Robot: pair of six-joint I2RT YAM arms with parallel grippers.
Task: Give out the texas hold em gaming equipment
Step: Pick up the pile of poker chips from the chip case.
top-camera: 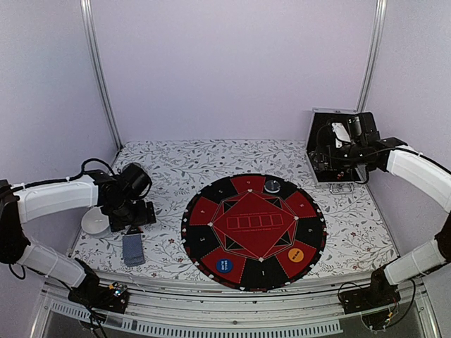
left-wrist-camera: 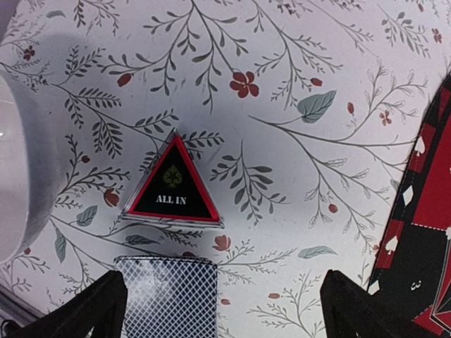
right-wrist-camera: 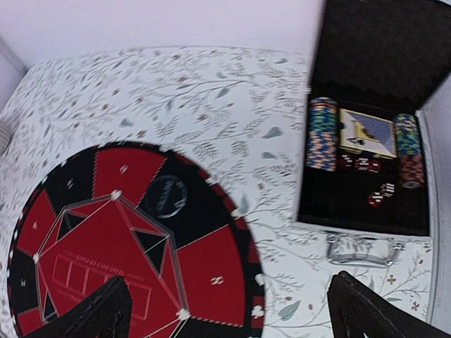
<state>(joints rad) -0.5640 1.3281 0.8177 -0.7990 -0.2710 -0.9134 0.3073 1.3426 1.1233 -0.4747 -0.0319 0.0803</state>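
Left gripper [left-wrist-camera: 224,292] and right gripper [right-wrist-camera: 229,289] both gape, empty. The deck [left-wrist-camera: 169,296] is cut off by the frame's edge. Chips [right-wrist-camera: 322,134] in the case [right-wrist-camera: 366,208] are blurred.

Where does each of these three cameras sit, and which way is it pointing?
Top external: above and behind the arms, looking down on the table; the left arm and right arm both show.
Left wrist: on the left arm, facing down at the ALL IN triangle and card deck; the open left gripper frames the bottom.
Right wrist: on the right arm, angled at the round mat and open case; the open right gripper shows.
Shared: the round mat appears in all three views.
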